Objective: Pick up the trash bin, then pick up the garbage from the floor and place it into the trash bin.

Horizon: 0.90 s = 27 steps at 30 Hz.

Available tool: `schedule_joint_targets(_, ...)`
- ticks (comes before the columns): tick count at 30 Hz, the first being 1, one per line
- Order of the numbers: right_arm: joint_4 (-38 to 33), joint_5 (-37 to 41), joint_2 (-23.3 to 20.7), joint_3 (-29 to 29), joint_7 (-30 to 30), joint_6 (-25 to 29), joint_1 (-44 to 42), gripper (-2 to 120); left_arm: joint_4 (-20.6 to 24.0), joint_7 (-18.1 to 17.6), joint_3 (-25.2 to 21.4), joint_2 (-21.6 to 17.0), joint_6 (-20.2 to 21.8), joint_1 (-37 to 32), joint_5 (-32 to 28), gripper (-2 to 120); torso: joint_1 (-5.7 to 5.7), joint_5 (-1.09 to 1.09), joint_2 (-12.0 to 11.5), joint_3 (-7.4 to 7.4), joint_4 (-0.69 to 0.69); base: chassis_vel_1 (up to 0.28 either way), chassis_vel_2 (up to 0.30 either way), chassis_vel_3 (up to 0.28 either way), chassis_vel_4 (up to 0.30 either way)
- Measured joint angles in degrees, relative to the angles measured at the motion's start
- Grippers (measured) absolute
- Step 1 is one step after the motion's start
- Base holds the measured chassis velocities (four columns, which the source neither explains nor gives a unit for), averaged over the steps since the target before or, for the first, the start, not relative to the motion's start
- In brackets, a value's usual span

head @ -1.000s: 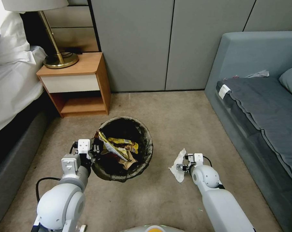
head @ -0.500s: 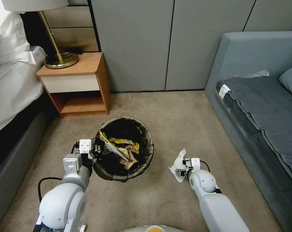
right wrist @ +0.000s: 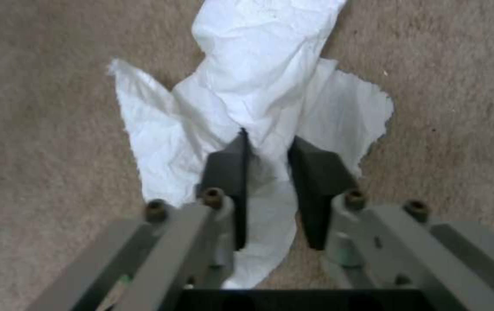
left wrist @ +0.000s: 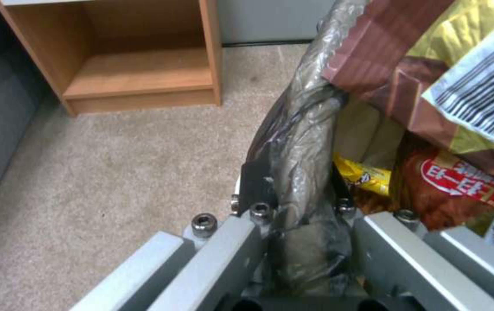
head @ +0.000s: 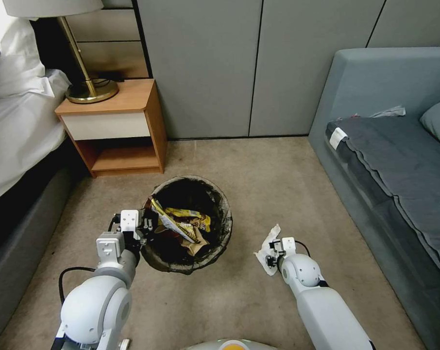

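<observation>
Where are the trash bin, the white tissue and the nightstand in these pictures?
trash bin (head: 225, 214): head view, bag-covered rim on its right side.
white tissue (right wrist: 264, 77): right wrist view, crumpled upper middle.
nightstand (head: 118, 97): head view, wooden top.

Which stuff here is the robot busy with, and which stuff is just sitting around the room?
Busy with:
- trash bin, its rim clamped by the left gripper
- wrappers inside it
- white tissue on the floor, right gripper fingers closed on a fold of it

Just sitting around:
- nightstand
- lamp
- bed
- sofa
</observation>
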<state>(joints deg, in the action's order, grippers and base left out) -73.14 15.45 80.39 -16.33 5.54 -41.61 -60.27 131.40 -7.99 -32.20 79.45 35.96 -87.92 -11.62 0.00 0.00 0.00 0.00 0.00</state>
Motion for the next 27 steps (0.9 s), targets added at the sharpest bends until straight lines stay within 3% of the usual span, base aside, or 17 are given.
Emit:
schedule_joint_targets(4, 0.4, -0.3, 0.0, -0.1, -0.4, 0.3, 0.0, 1, -0.3, 0.0, 0.0, 0.0, -0.1, 0.1, 0.0, 0, 0.0, 0.0, 0.0, 0.0, 0.0, 0.0, 0.0, 0.0, 0.0)
schedule_joint_targets(17, -0.5, -0.9, -0.5, -0.7, -0.4, 1.8, -0.7, 0, -0.4, 0.1, 0.3, 0.0, -0.1, 0.3, 0.1, 0, 0.0, 0.0, 0.0, 0.0, -0.01, 0.0, 0.0, 0.0, 0.0)
schedule_joint_targets(25, -10.4, -1.2, -2.3, -2.4, -0.1, 1.6, -4.5, 0, -0.4, 0.1, 0.2, -0.1, 0.1, 0.5, -0.1, 0, 0.0, 0.0, 0.0, 0.0, 0.0, 0.0, 0.0, 0.0, 0.0)
schedule_joint_targets(27, -16.5, -1.3, -2.8, -3.8, 0.1, 1.6, -7.0, 0, -0.3, 0.1, 0.2, -0.1, 0.1, 0.5, -0.1, 0, 0.0, 0.01, 0.0, 0.0, 0.0, 0.0, 0.0, 0.0, 0.0)
